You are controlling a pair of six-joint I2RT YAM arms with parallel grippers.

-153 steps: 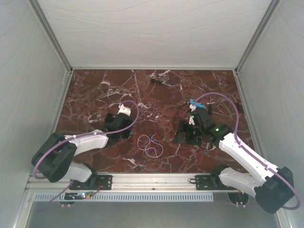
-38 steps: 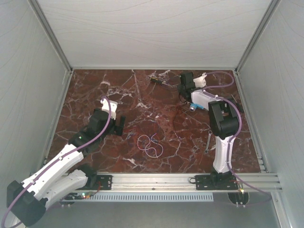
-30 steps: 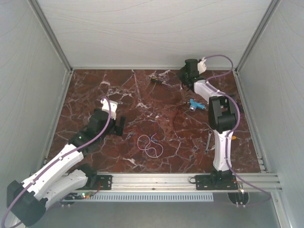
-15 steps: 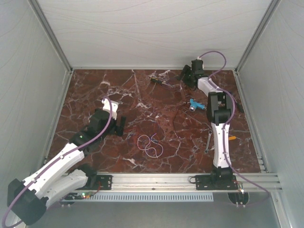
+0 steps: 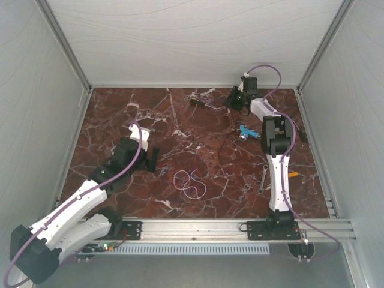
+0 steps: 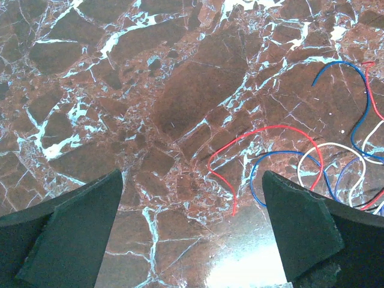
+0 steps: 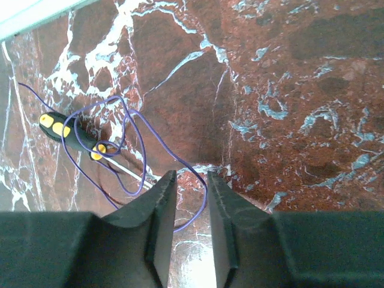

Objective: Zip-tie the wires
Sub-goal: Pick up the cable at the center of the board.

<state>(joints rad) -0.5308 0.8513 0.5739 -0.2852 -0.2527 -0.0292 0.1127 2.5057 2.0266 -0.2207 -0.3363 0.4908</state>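
Well, the left gripper (image 6: 192,180) gapes wide beside the wires (image 5: 190,182), mid-worktop (image 5: 114,120). The right gripper (image 7: 191,175) sits at the far edge, fingers narrow; whether they grip anything, I cannot tell.

The wires (image 6: 313,150) run off the right edge of the left wrist view, and a purple wire (image 7: 157,145) dips between the right gripper (image 7: 191,177) jaws, whether pinched unclear.

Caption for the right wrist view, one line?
Right pincer, narrowly parted, above a purple wire loop beside a yellow-dotted screwdriver on the marble table.
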